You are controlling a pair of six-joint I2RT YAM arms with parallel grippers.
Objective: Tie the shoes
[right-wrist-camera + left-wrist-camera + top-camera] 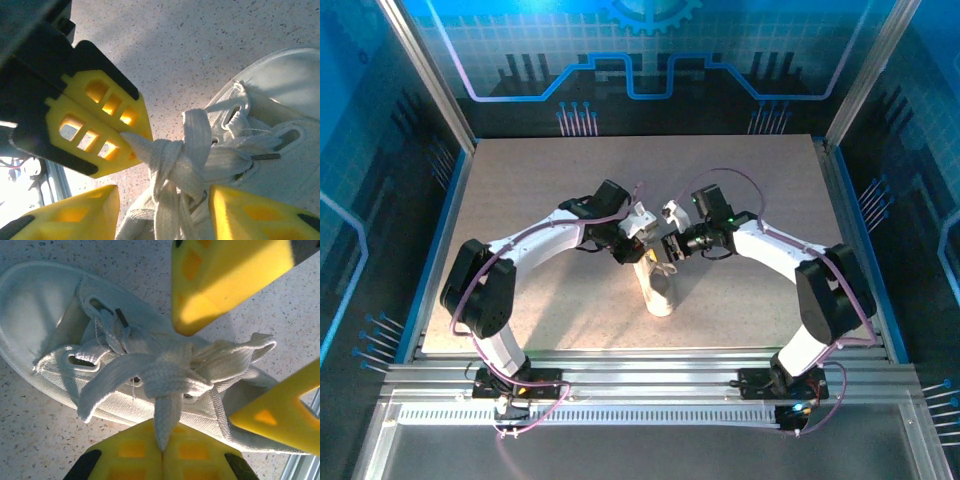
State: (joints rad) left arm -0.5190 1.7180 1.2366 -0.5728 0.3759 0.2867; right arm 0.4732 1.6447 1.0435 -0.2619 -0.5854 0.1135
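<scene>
I've got the left arm [535,243] and right arm [772,248] up: white shells, bulky black joints, purple cables [748,176] looping along both. Left end effector [161,452] and right end effector [162,215] wear yellow, window-cut fingers [130,450] on black backing.

sneaker [661,290] mid-table, far tabletop [550,170] open

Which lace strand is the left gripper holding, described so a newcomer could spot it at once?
In the middle of the speckled table lies a white sneaker. Flat white lace pieces fan out from the knot. Yours is the strand running straight from that knot into the left gripper, whose yellow fingers are shut on it; the other pieces lie ungripped.
</scene>
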